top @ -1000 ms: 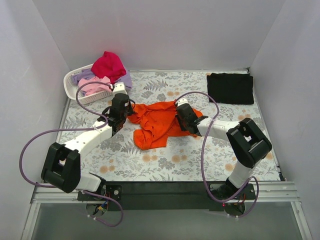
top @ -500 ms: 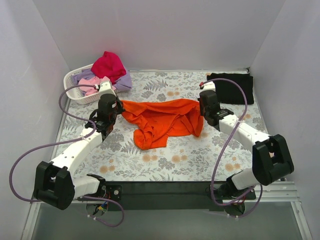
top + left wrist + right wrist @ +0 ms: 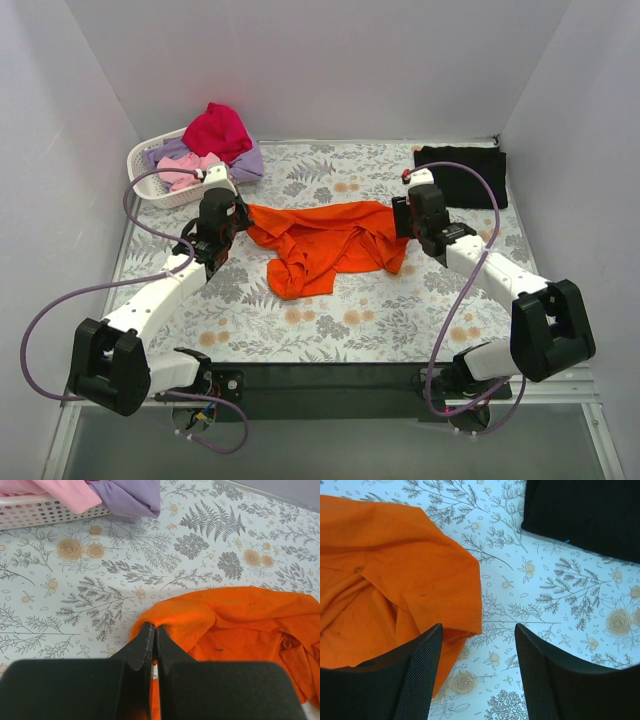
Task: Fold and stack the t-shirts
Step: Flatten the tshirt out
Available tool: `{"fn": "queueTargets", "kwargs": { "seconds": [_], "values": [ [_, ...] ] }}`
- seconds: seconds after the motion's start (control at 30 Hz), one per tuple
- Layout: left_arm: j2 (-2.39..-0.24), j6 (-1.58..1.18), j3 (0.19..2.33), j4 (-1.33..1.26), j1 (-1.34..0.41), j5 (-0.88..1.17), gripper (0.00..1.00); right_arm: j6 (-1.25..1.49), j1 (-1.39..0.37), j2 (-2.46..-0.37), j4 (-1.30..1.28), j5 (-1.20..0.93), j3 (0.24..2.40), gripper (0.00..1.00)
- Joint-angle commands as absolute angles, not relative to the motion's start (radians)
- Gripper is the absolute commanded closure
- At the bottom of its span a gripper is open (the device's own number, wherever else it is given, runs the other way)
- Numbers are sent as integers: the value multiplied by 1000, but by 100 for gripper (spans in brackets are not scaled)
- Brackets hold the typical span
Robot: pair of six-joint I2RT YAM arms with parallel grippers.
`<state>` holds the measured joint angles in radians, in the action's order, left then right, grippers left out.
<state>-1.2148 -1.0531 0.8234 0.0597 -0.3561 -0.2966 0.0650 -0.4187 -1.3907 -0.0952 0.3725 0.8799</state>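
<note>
The white slotted plastic basket, far left, holds a magenta t-shirt, a pink t-shirt and a lavender t-shirt; the rumpled bright orange t-shirt lies on the grey floral table cloth, long axis left to right. The left gripper is clamped on its left edge; the right gripper has its fingers apart over the right edge.

Bright orange cloth t-shirt: runs off the right edge of the left wrist view and the left edge of the right wrist view; its near part is hidden behind the fingers in both.
Black cloth t-shirt: cut by the right wrist view's top and right edges.
White slotted plastic basket: only a strip of wall shows.
Pink cloth t-shirt, lavender cloth t-shirt: only corners show.
Left end effector, right end effector: from overhead, the fingers show beyond the wrists.
</note>
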Motion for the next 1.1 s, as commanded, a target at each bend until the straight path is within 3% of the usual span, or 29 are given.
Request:
{"fn": "queueTargets", "kwargs": {
  "seconds": [0.0,0.3,0.43,0.63,1.07],
  "values": [
    [-1224,-1045,813,60,-353,-290,100,34,-419,-1388,-31,308,876,47],
    [-1235,-1048,811,55,-353,-295,100,124,-468,-1192,-110,394,816,45],
    [-1249,-1049,813,54,-353,-288,100,147,-469,-1114,-114,296,782,42],
    [-1250,-1051,808,51,-353,-276,100,181,-468,-1276,-92,229,781,41],
    [-1252,-1049,805,51,-354,-293,100,181,-468,-1476,20,341,801,50]
  ]
}}
